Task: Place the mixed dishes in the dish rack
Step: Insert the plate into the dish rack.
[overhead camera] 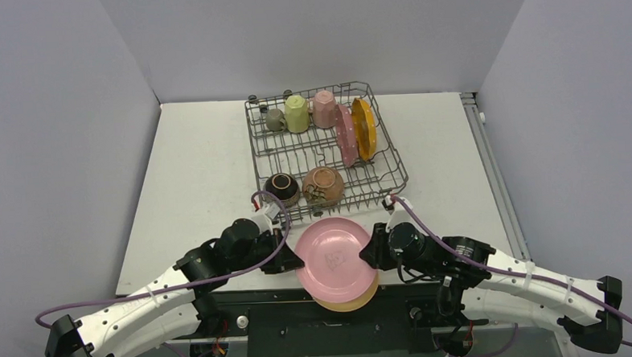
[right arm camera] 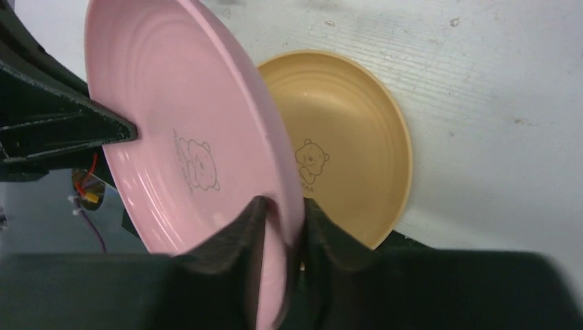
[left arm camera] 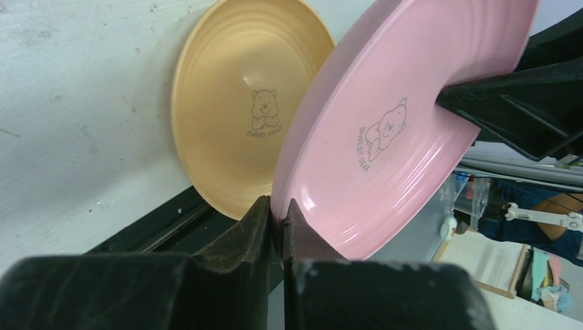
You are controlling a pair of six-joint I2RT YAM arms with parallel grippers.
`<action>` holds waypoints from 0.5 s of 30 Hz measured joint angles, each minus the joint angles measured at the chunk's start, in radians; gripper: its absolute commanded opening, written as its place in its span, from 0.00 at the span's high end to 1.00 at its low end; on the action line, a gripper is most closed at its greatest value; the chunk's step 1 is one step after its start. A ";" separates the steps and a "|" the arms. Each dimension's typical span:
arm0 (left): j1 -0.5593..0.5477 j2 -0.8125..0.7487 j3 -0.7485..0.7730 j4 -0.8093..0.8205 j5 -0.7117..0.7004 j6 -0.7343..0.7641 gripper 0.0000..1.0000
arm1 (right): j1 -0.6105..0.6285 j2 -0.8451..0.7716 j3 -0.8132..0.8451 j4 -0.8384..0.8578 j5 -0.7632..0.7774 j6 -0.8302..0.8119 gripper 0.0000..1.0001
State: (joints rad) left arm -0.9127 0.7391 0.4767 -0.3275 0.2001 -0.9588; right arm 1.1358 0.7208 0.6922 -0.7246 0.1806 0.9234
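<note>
Passing the pink plate [left arm camera: 385, 137] between arms, it seems: the left end effector [left arm camera: 282, 220] clenches one rim, the right end effector [right arm camera: 282, 213] straddles the opposite rim loosely, a tan plate [right arm camera: 344, 137] lies beneath, and next right must carry it ahead into the rack [overhead camera: 311, 150].

Bright, even light; near foreground of wrist views blurred.
</note>
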 measured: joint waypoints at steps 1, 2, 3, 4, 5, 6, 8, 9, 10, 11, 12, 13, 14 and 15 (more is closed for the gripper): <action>0.000 0.000 0.000 -0.001 0.000 0.000 1.00 | 0.000 0.000 -0.007 0.016 -0.010 0.005 0.99; 0.001 0.000 -0.001 -0.014 -0.007 0.008 1.00 | 0.000 0.000 -0.011 0.026 -0.015 0.011 1.00; 0.008 0.000 -0.006 -0.030 -0.012 0.011 0.94 | 0.000 -0.008 -0.012 0.043 -0.028 0.024 1.00; 0.011 -0.001 -0.011 -0.027 -0.005 0.008 0.91 | 0.000 -0.018 -0.011 0.048 -0.028 0.020 1.00; 0.011 -0.003 -0.010 -0.023 -0.002 0.010 0.79 | 0.001 -0.022 -0.011 0.045 -0.027 0.018 1.00; 0.012 -0.008 -0.010 -0.021 -0.001 0.011 0.73 | 0.000 -0.022 -0.009 0.043 -0.027 0.016 1.00; 0.019 -0.013 -0.002 -0.027 0.006 0.021 0.60 | -0.007 -0.013 0.019 0.024 -0.007 -0.002 1.00; 0.021 -0.014 0.010 -0.039 0.005 0.031 0.50 | -0.018 0.000 0.045 0.009 0.008 -0.013 1.00; 0.025 -0.014 0.027 -0.060 -0.002 0.042 0.44 | -0.030 0.024 0.081 -0.012 0.031 -0.029 1.00; 0.030 -0.014 0.050 -0.090 -0.015 0.058 0.34 | -0.040 0.052 0.128 -0.035 0.056 -0.046 1.00; 0.035 -0.014 0.079 -0.120 -0.032 0.074 0.29 | -0.047 0.087 0.183 -0.060 0.088 -0.066 1.00; 0.042 -0.014 0.116 -0.158 -0.060 0.095 0.19 | -0.053 0.125 0.243 -0.082 0.122 -0.084 1.00; 0.046 -0.014 0.142 -0.181 -0.077 0.111 0.15 | -0.059 0.168 0.307 -0.102 0.158 -0.108 1.00; 0.053 -0.014 0.185 -0.218 -0.109 0.134 0.12 | -0.068 0.215 0.381 -0.120 0.196 -0.133 1.00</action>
State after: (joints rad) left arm -0.8593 0.7250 0.6621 -0.5457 0.0906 -0.8246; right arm 1.0676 0.9356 1.0733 -0.8448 0.3763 0.7902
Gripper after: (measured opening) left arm 0.776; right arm 0.100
